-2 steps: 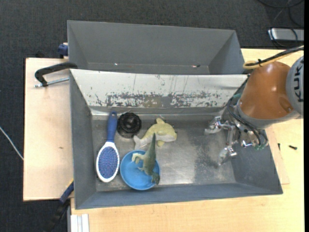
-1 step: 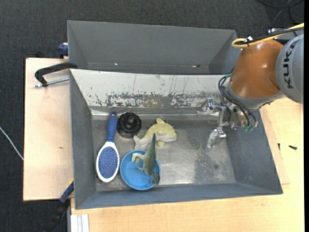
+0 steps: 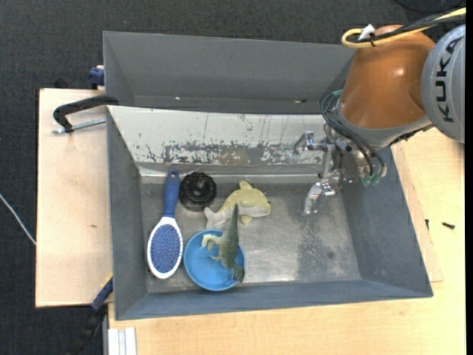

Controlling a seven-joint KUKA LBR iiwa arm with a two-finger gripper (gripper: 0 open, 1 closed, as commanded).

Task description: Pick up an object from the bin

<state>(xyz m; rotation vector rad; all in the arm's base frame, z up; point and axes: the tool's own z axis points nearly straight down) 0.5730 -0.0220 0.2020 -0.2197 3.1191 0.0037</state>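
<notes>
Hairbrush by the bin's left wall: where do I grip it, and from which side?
Probably the narrow blue handle, from straight above, closing across its width. The hairbrush lies flat, its oval head likely too broad. Aim mid-handle, as the black round cap sits close beside the handle's far end.

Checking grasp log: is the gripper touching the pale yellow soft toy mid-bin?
Apart. The camera view shows bare grey bin floor between the gripper and the pale yellow soft toy.

Gripper in bin (right side), blue hairbrush left
</notes>
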